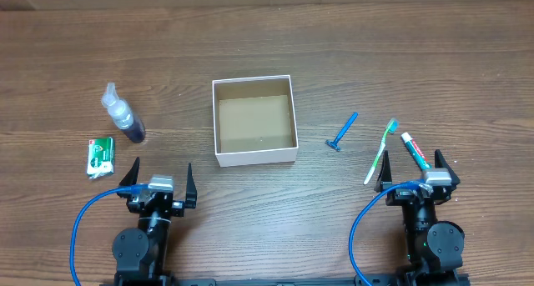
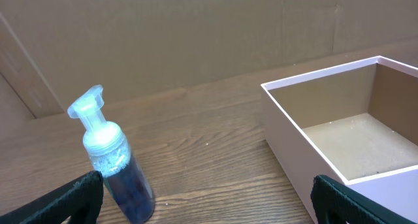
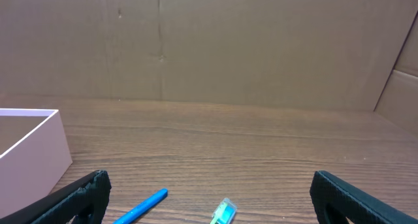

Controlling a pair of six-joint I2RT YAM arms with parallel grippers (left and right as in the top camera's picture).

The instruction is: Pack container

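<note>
The container (image 1: 254, 157) is a white-walled square cardboard box, brown inside and empty, at the table's middle; it also shows in the left wrist view (image 2: 287, 139) and the right wrist view (image 3: 39, 152). A pump bottle with blue liquid (image 1: 123, 117) stands to its left, also in the left wrist view (image 2: 114, 165). A green soap pack (image 1: 100, 156) lies further left. A blue razor (image 1: 343, 131), a green toothbrush (image 1: 380, 152) and a toothpaste tube (image 1: 415, 150) lie to the right. My left gripper (image 1: 161, 174) and right gripper (image 1: 416, 169) are open and empty near the front edge.
Cardboard walls (image 3: 209, 48) stand behind the wooden table. Blue cables (image 1: 83, 223) loop beside each arm base at the front.
</note>
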